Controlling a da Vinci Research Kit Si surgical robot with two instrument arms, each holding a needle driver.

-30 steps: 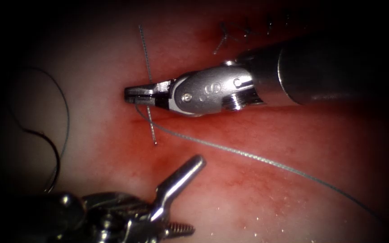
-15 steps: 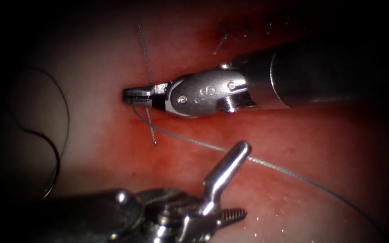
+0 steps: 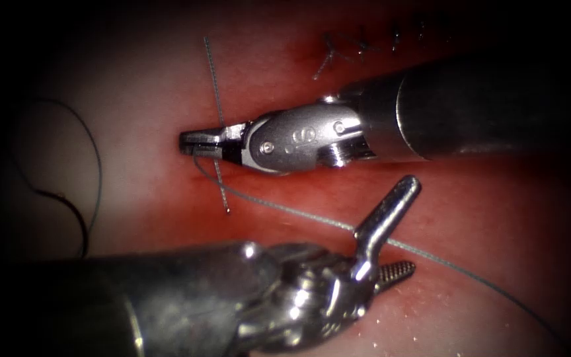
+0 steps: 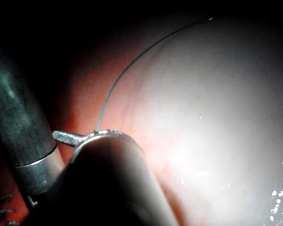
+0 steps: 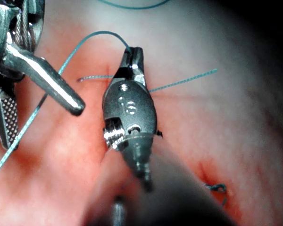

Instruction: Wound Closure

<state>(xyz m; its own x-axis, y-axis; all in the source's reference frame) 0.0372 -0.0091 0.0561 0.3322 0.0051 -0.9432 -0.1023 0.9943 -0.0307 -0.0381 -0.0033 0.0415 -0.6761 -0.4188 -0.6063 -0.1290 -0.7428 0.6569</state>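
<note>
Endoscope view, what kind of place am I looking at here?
Probably a surgical-training bench: pale, red-stained tissue with stitches along a cut. The right tool, jaws shut, holds thread; the left tool, jaws open, holds nothing. A curved needle lies left.

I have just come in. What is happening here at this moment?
The right tool has its jaws shut on the thread close to the tissue. The left tool has open jaws, one on each side of the thread's long strand, and holds nothing. The needle lies free on the tissue at the left. Finished stitches sit behind.
</note>
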